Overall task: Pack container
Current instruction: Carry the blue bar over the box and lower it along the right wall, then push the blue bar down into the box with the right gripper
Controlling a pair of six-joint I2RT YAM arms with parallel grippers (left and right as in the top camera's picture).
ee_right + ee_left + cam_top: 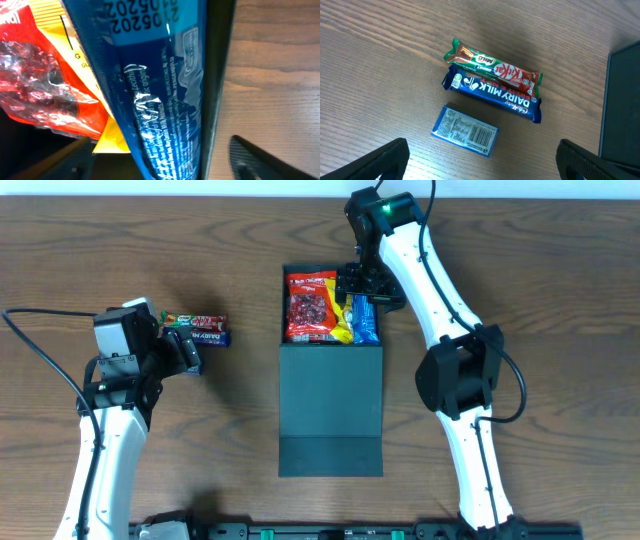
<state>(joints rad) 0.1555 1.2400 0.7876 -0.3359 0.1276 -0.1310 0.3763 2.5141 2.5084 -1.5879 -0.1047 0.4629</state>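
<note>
The dark teal container (330,395) lies mid-table with its flap lid open towards the front; its edge shows in the left wrist view (623,110). Inside are a red snack bag (311,306), a yellow packet (346,328) and a blue packet (366,320). My right gripper (362,284) is open at the container's back right; its fingers (160,162) straddle the blue packet (160,85) and the container's wall (218,75). My left gripper (186,352) is open and empty (482,165) just in front of a small blue box (465,131).
A KitKat Milo bar (492,66) and a Dairy Milk bar (492,95) lie side by side on the wooden table left of the container, also seen overhead (196,322). The red bag (40,85) and yellow packet (82,60) press against the blue packet.
</note>
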